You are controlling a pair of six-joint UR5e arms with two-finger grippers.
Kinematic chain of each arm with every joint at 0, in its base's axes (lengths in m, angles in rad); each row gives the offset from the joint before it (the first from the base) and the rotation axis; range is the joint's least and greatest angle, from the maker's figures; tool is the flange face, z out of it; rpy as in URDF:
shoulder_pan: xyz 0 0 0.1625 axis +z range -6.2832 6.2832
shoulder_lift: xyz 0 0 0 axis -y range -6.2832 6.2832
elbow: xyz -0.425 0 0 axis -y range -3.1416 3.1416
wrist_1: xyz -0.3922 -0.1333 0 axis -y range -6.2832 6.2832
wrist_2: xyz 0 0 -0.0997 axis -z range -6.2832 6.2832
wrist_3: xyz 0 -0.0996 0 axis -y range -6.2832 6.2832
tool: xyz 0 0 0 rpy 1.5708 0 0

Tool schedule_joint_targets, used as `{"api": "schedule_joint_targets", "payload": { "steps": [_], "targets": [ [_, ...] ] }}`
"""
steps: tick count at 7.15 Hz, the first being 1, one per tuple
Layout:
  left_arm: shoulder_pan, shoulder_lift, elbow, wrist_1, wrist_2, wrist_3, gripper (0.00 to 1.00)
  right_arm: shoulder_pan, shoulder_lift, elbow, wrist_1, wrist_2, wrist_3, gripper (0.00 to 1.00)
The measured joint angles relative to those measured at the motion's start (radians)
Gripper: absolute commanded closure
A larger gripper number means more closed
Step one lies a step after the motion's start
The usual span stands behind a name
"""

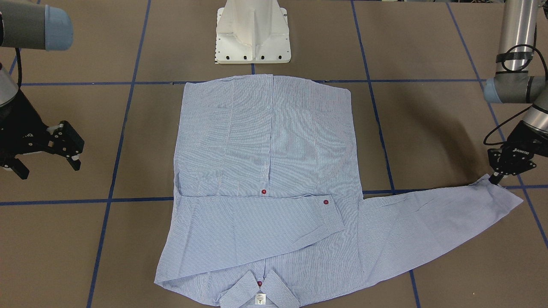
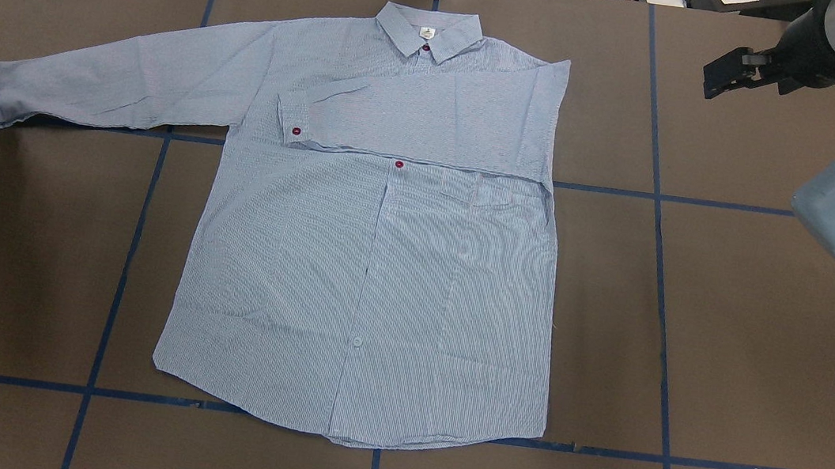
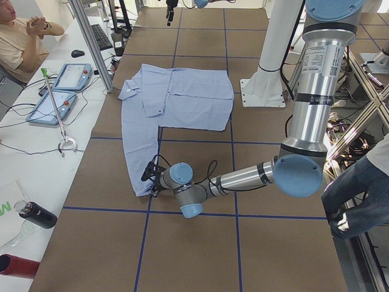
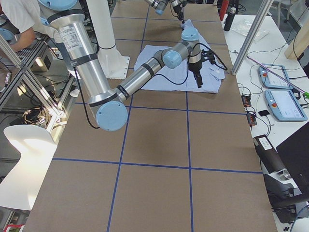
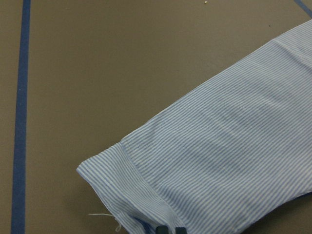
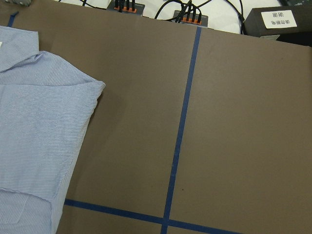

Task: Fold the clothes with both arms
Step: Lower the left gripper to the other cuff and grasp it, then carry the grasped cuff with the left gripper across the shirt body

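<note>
Light blue, fine-white-striped woven button-up shirt (image 1: pixel 265 171) lay flat and front-up in the centre of the front-facing frame on the matte brown table (image 1: pixel 428 128). Collar sat at the bottom edge, hem near the white moulded pedestal base (image 1: pixel 252 38) at the top. One sleeve was folded straight across the chest — its cuff, with a red button (image 1: pixel 326 202), ended just right of the placket. The other sleeve lay stretched out, lightly creased, toward the frame's right. Black two-finger left gripper (image 1: pixel 495 178) sat at that cuff's corner, fingers drawn together, pinching the fabric edge. Black two-finger right gripper (image 1: pixel 47 164) hung at frame left over bare table — well apart from the shirt, fingers spread. Blue tape lines (image 1: pixel 85 83) gridded the surface.
</note>
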Motion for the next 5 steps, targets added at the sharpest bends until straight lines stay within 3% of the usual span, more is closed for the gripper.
{"api": "schedule_joint_targets", "payload": {
  "steps": [3, 5],
  "targets": [
    [-0.001, -0.014, -0.213, 0.162, -0.093, -0.107, 1.00, 0.000, 0.000, 0.001, 0.000, -0.001, 0.003, 0.00],
    [0.009, -0.081, -0.452, 0.480, -0.097, -0.171, 1.00, 0.000, 0.000, 0.000, 0.001, -0.002, 0.003, 0.00]
  ]
}}
